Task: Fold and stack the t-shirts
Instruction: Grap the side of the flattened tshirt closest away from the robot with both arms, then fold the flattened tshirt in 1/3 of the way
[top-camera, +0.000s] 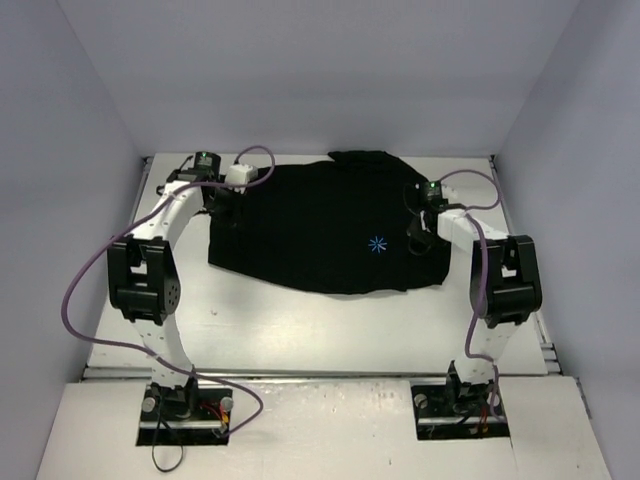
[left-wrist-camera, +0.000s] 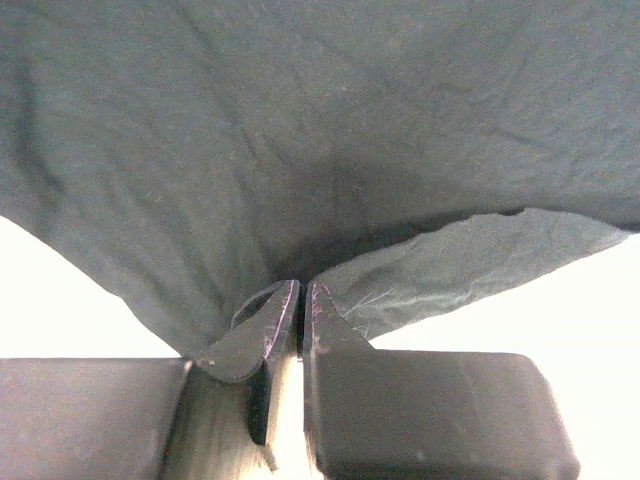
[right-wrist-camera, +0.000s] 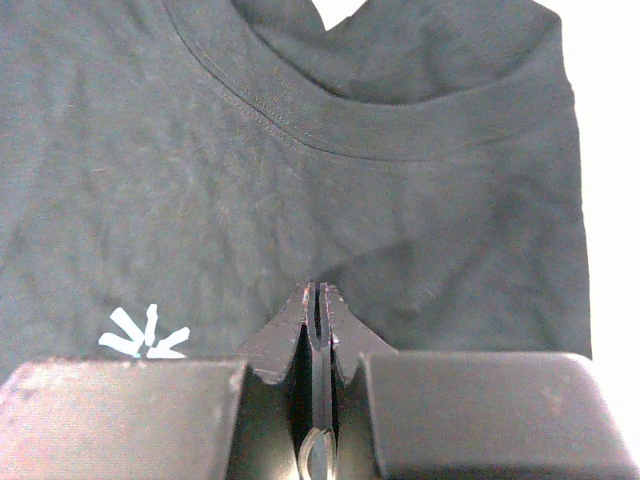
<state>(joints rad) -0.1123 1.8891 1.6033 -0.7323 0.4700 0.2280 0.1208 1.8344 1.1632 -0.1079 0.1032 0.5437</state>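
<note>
A plain black soft fabric t-shirt (top-camera: 310, 230) lies spread flat on the far half of the white surface (top-camera: 300, 330), its ribbed collar (right-wrist-camera: 300, 120) toward the far right. The left arm rises from its base, bends at the elbow and reaches forward to the t-shirt's left edge. There the left pincer (left-wrist-camera: 300, 300) is pressed fully together, nipping a small fold of the hem. The right arm reaches forward in the same bent pose to the t-shirt's right side. The right pincer (right-wrist-camera: 320, 300) is closed tight just above the cloth, just beside the small blue starburst print (top-camera: 378, 245) on the t-shirt's front.
</note>
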